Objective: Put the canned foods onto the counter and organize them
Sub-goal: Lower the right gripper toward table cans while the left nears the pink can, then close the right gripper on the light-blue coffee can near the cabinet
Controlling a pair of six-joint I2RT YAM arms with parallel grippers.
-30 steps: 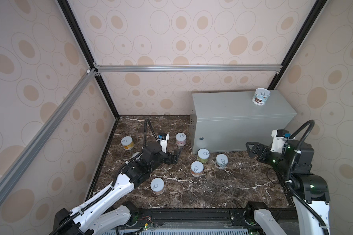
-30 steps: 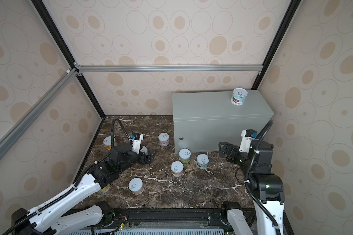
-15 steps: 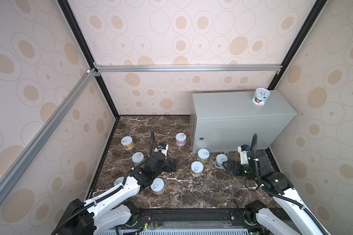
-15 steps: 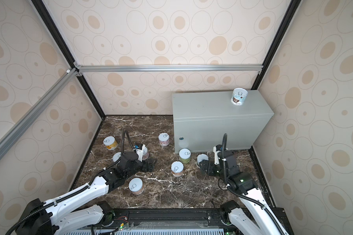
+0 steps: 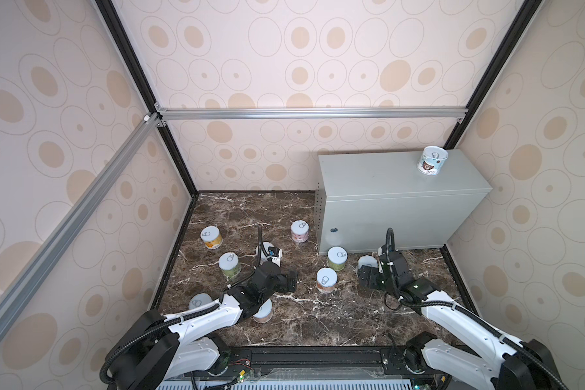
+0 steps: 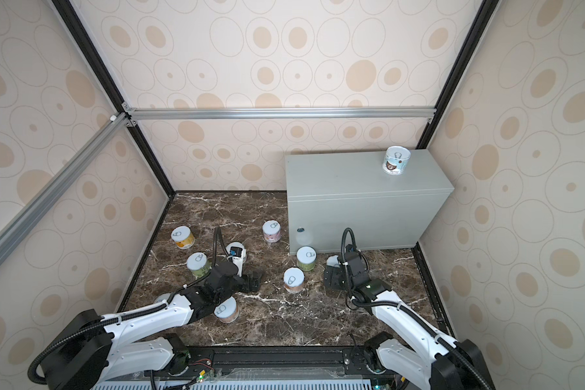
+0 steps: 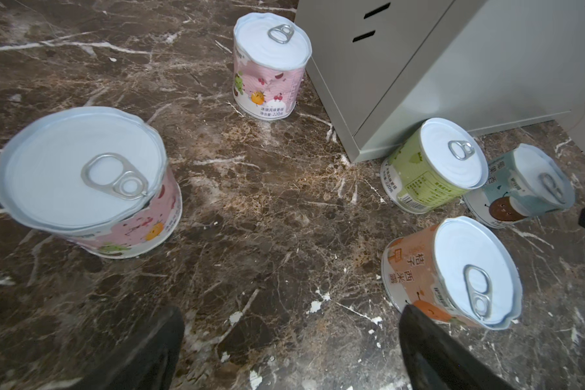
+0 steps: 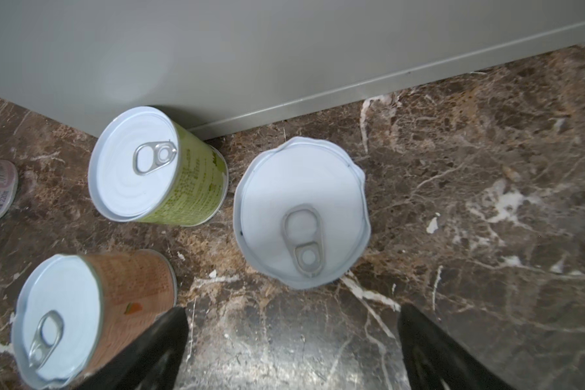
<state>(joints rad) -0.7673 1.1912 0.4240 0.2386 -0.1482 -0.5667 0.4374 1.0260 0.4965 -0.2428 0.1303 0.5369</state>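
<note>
Looking at both top views first: one counter-top can (image 5: pixel 432 162) stands at the far right corner of the grey counter (image 5: pixel 385 182), upper right of the frame. The other cans sit on the brown marble floor (image 5: pixel 318 324). The left claw (image 5: pixel 291 282) hangs low at lower centre, spread wide and empty. The orange can (image 5: pixel 326 280) is just to its right, not touching. The right claw (image 5: pixel 363 278) is spread wide too and holds nothing. A pale-blue can (image 5: pixel 366 262) sits just past its tips at the foot of the counter, with a green can (image 5: pixel 337 258) just left of that.

Left wrist view: the left claw's fingers (image 7: pixel 156 347) poke in at the bottom edge, far apart, only bare floor between them. The orange can is at lower right, right by one fingertip, can't tell if it touches. A big pink can (image 7: pixel 81 179) fills the left side.

Right wrist view: the right claw's fingers (image 8: pixel 149 351) are apart at the bottom. The pale-blue can's wavy-rimmed lid sits dead centre, just above the gap, not between them. The green can is upper left next to the counter wall, and the orange can is lower left beside one finger.
</note>
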